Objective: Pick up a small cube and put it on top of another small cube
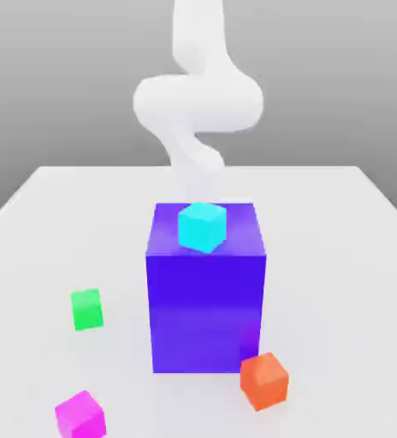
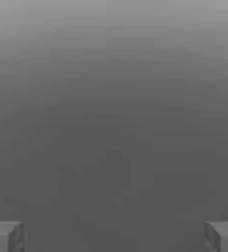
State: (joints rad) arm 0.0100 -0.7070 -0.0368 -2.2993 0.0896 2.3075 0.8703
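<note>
The gripper (image 2: 114,236) is standing wide apart, nothing between its two grey fingertips (image 2: 5,236), which are sitting at opposite edges of the hand view over plain grey ground. In the exterior view the white arm (image 1: 198,98) is curling down behind the big blue-purple block (image 1: 206,291), at the far side of the white table (image 1: 339,257).

That tall block is standing squarely between the arm and the small cubes — it is the main thing in the way. A cyan cube (image 1: 203,227) is sitting on the block's top face, turned slightly, nearer the arm than any other cube.

The magenta cube (image 1: 80,415) is lying on the table at the near edge, well apart from the arm, on the far side of the block from it and off toward the exterior view's left. The green cube (image 1: 87,309) is resting on the table too, also toward the exterior view's left, a little closer to the arm than the magenta one and apart from it; bare table is lying between the two. Neither is touching the block.

An orange cube (image 1: 263,381) is sitting just beside the block's near lower corner on the exterior view's right — tilted a little, close to the block, though contact cannot be told. It is well apart from both the magenta cube and the green cube.
</note>
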